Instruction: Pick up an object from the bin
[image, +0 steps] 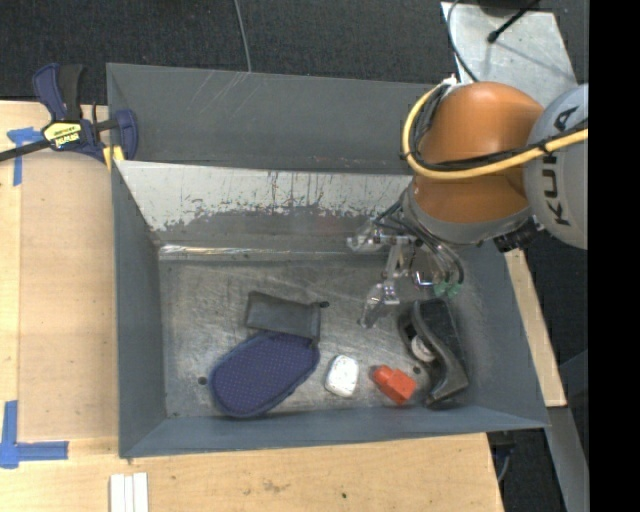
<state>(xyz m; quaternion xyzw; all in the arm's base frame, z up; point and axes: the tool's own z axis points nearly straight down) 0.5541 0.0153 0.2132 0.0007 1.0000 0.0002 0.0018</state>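
We see a grey metal bin (140, 330) with the robot's gripper (385, 275) low over its right half. The fingers look parted, with nothing between them. Nearest to it, just to the near right, a black curved plastic handle-shaped piece (440, 360) lies against the right wall. We judge it stiff, light and a little slick, best taken across its narrow middle. Left of it lie a small red-orange block (394, 384), a white lump (342, 375), a blue oval fabric pad (262, 372) and a dark flat rectangular pouch (283, 314).
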